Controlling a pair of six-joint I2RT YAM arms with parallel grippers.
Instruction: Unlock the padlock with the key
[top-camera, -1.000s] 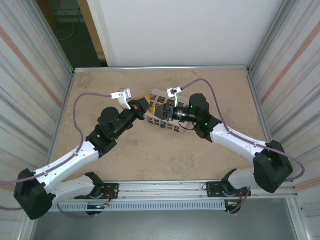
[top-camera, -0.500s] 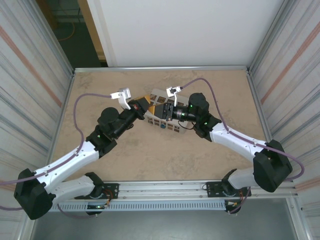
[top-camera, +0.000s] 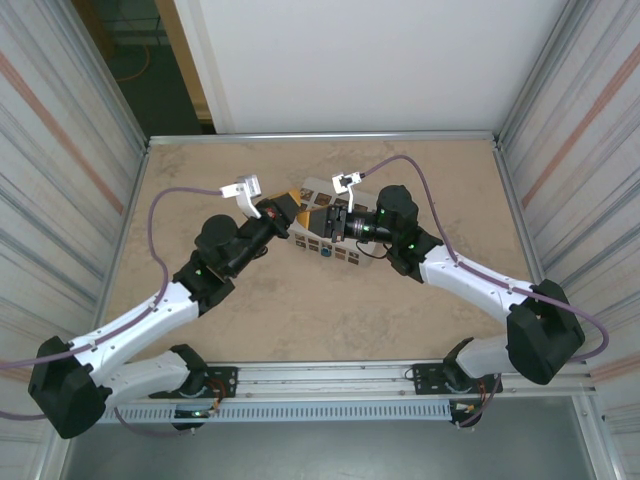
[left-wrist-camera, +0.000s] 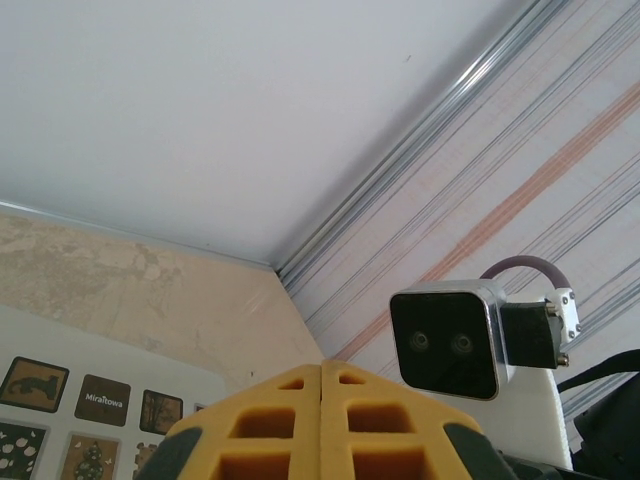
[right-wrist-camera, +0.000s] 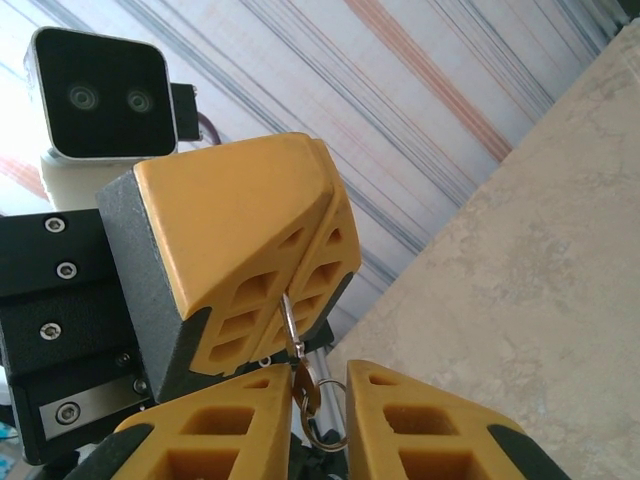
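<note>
Over the white box (top-camera: 313, 190), the left claw (right-wrist-camera: 290, 290) is pressing its fingers together and pinching a thin metal loop (right-wrist-camera: 287, 322). The key (right-wrist-camera: 307, 392) is dangling beneath it, in the narrow gap of the right claw (right-wrist-camera: 318, 425), whose fingers are standing slightly apart, their ends cut off. At the box's near edge the padlock (top-camera: 325, 252) is showing as a blue speck, too small to make out.

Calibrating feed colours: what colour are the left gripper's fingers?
Yellow fingers, dark grey backing; clearest in right wrist view.
</note>
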